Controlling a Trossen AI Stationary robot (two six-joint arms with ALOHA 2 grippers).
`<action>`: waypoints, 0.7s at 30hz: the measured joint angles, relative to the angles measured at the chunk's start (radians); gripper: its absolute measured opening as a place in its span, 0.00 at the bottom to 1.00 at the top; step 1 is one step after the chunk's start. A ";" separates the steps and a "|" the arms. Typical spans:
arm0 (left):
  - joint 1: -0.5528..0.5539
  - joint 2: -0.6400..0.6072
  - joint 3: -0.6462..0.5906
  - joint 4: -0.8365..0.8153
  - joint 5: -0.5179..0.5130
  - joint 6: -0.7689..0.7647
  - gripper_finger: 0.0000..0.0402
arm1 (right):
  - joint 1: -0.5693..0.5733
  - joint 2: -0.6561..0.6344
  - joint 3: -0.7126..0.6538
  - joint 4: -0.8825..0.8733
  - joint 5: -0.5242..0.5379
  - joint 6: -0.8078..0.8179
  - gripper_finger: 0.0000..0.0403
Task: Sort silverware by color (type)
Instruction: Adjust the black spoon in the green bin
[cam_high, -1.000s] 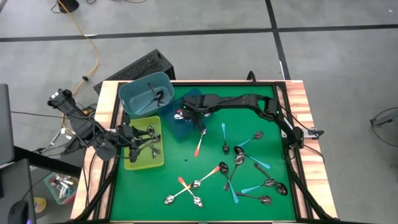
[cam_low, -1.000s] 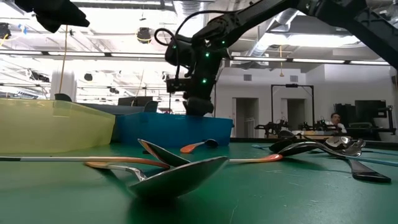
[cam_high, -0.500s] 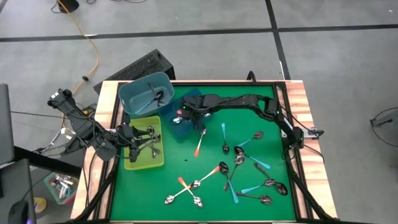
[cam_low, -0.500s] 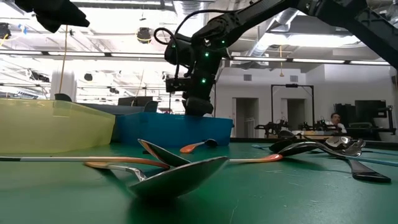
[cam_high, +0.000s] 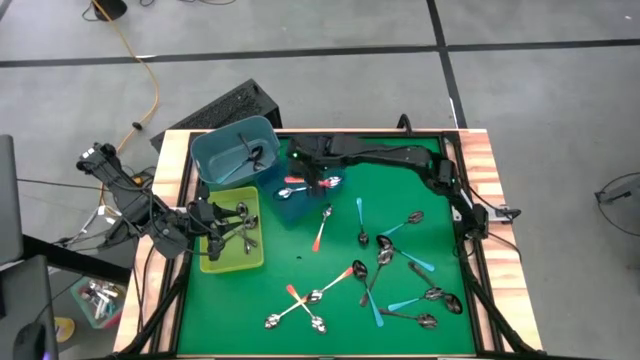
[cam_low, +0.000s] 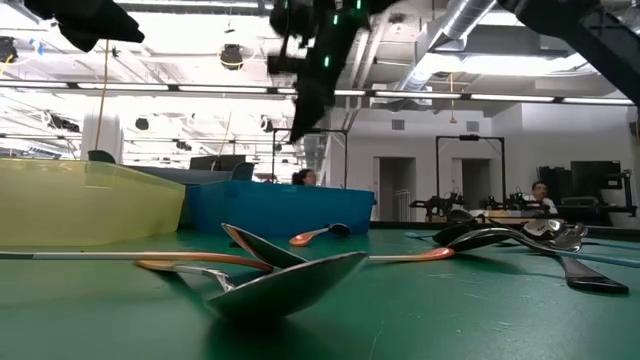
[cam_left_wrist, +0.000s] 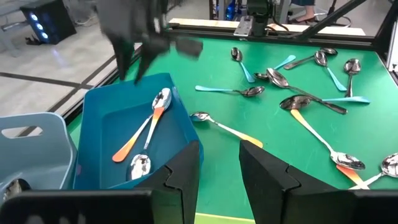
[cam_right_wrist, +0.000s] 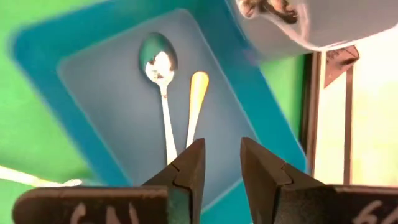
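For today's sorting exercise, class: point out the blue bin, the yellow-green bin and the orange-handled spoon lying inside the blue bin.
blue bin (cam_left_wrist: 177, 115): left wrist view, on its side rim.
yellow-green bin (cam_high: 236, 262): high view, on its lower rim.
orange-handled spoon (cam_left_wrist: 134, 142): left wrist view, on the middle of its handle.

Both arms matte black, jointed, slim links. Right arm: small green indicator lights near the wrist, red glint close by. Left arm: black cables looping off its rear joints. Right gripper fingers dark, wedge-shaped, faceted; white handwritten marks on the block behind them. Left gripper fingers alike.
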 joint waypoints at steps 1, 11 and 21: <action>0.000 0.000 0.000 0.000 0.000 0.000 0.25 | 0.004 -0.001 0.037 -0.042 0.000 0.012 0.28; -0.005 -0.094 0.000 0.061 0.009 0.062 0.25 | 0.050 -0.154 0.123 -0.399 0.018 0.155 0.28; -0.005 -0.193 0.000 0.052 0.008 0.133 0.25 | 0.023 -0.280 0.007 -0.526 0.015 0.282 0.28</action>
